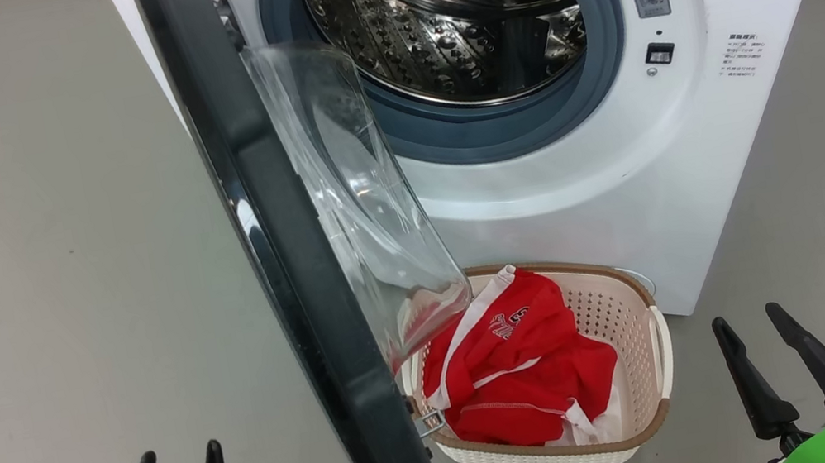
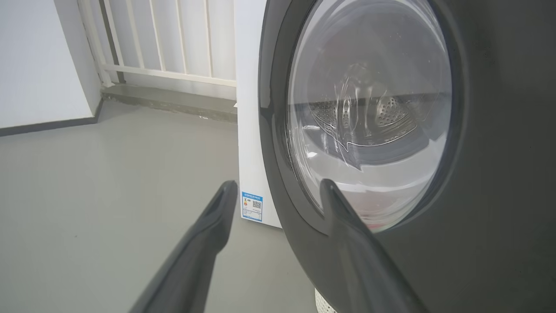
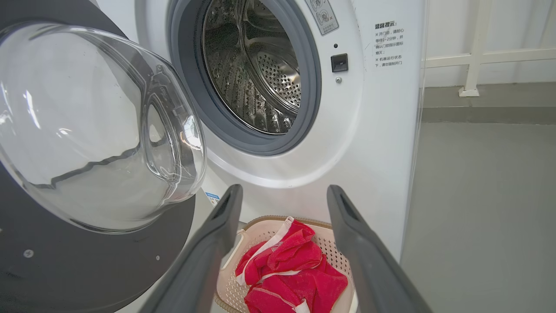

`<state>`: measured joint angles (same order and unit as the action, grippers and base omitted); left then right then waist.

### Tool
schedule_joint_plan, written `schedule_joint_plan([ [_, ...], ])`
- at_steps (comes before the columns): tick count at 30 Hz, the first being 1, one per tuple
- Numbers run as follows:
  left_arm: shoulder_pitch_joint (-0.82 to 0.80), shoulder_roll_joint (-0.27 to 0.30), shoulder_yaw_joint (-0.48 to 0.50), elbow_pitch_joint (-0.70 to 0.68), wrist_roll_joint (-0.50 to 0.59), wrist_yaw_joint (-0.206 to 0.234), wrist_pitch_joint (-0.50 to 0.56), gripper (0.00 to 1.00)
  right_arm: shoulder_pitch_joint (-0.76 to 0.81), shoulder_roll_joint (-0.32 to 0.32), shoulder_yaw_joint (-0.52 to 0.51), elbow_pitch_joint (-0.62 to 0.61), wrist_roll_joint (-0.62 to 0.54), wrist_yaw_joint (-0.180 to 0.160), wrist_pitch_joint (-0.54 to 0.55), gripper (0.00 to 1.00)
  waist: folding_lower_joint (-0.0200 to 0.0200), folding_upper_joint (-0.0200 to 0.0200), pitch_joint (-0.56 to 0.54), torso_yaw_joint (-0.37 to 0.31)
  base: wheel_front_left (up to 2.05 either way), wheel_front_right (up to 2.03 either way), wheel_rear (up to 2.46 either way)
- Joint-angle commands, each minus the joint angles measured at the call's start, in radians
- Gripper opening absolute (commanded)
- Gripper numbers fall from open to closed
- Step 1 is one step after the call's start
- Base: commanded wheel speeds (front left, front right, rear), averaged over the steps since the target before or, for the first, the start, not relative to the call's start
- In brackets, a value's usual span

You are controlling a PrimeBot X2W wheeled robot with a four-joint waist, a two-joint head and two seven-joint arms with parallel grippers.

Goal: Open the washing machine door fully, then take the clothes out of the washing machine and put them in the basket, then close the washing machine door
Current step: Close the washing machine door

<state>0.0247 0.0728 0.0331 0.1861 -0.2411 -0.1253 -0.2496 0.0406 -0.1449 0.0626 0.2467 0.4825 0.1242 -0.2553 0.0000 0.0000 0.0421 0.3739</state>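
**Item 1, washing machine** [image 1: 605, 182]. White box-shaped front-loader with a smooth enamelled face. The mouth was edged by a grey-blue rubber ring [image 1: 480, 132]. Behind it sat a bright, perforated steel drum [image 1: 414, 38]. The drum appeared empty, though the door hid its lower left part from the head camera.

**Item 2, washing machine door** [image 1: 311, 324]. Round, with a wide glossy black rim and a bulging clear glass bowl [image 1: 359, 215] at the centre. It stood swung out on the robot's left, edge-on to the head camera. This left the mouth free for reaching in.

**Item 3, basket** [image 1: 611, 315]. Cream plastic, rectangular, with pierced sides, a brown woven-look rim and white handles. It was set on the grey floor [image 1: 36, 286] close against the machine's foot, below the mouth, probably to keep the carry short.

**Item 4, clothes** [image 1: 520, 373]. Soft, crumpled bright red fabric with white trim and lettering. They were heaped inside the basket.

**Item 5, left gripper** [image 1: 180, 453]. Two long, dark, tapered fingers, spread apart and holding nothing. It faced the door's outer side, which looked well placed for pushing the door shut, the step remaining.

**Item 6, right gripper** [image 1: 745, 316]. Its fingers were likewise spread and empty. It sat low on the right, pointed toward the basket but apart from it.
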Motion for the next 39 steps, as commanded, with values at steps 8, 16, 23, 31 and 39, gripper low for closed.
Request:
schedule_joint_plan([
  [8, 0.019, -0.016, 0.043, -0.036, 0.054, -0.005, -0.012, 1.00, 0.004, -0.006, 0.010, -0.026, -0.005, 0.007, -0.006, 1.00, 0.0000, 0.0000, -0.002, -0.002, 0.00, 0.00, 0.00],
  [16, 0.010, -0.020, 0.047, -0.031, 0.050, -0.005, -0.012, 1.00, 0.003, -0.007, 0.005, -0.028, -0.006, 0.007, -0.006, 1.00, 0.0000, 0.0000, 0.005, 0.000, 0.00, 0.00, 0.00],
  [23, 0.006, -0.022, 0.048, -0.028, 0.048, -0.005, -0.012, 1.00, 0.002, -0.006, 0.005, -0.029, -0.006, 0.007, -0.006, 1.00, 0.0000, 0.0000, 0.006, 0.000, 0.00, 0.00, 0.00],
  [31, -0.008, -0.022, 0.036, -0.032, -0.033, -0.005, -0.012, 0.95, 0.003, -0.005, 0.005, -0.028, -0.006, 0.007, -0.006, 1.00, 0.0000, 0.0000, 0.008, 0.000, 0.00, 0.00, 0.00],
  [39, -0.039, 0.006, -0.027, -0.047, -0.270, -0.005, -0.012, 0.00, -0.005, -0.003, 0.005, -0.028, -0.006, 0.007, -0.006, 1.00, 0.0000, 0.0000, 0.020, -0.005, 0.00, 0.00, 0.00],
])
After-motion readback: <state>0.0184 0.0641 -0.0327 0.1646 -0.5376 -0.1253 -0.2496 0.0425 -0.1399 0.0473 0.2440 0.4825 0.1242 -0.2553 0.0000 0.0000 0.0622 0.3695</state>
